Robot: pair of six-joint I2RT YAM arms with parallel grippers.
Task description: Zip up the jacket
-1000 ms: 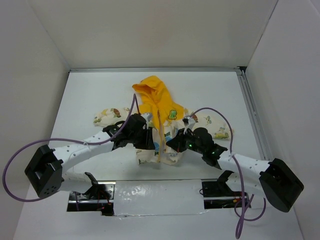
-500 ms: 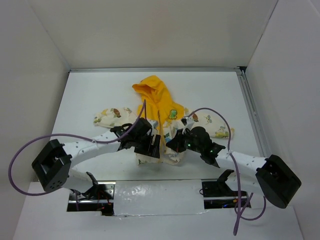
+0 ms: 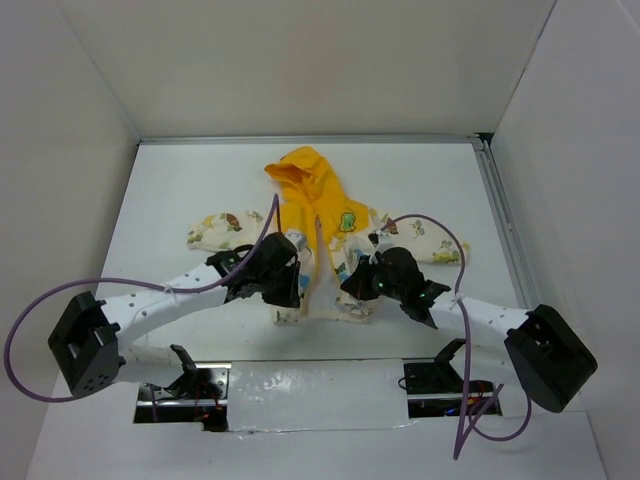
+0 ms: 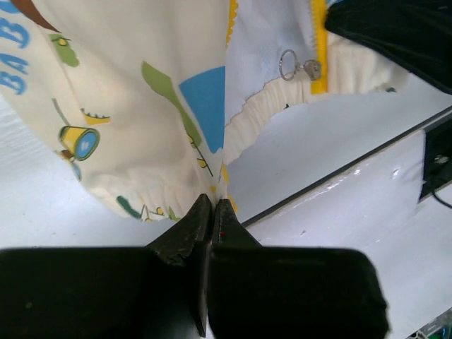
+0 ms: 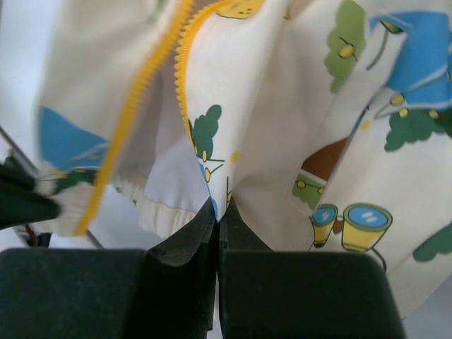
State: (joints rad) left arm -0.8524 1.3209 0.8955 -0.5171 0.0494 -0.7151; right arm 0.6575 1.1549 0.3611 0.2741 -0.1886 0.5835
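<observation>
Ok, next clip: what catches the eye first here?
A small yellow-orange and cream cartoon-print hooded jacket lies open mid-table, its yellow zipper undone. Both black grippers pinch it near the bottom edge: the left gripper on one front panel, the right gripper on the other. A silver ring pull sits low on one zipper tape.

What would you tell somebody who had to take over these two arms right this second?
Left gripper: shut on the jacket at its bottom hem, by one front edge.
Right gripper: shut on the jacket's printed fabric near the other front edge.
Jacket lies on the table, hood pointing away from the arms.
Done: both sides gripped.
Left: front is open, yellow teeth apart; zipper pull sits low by the hem.
</observation>
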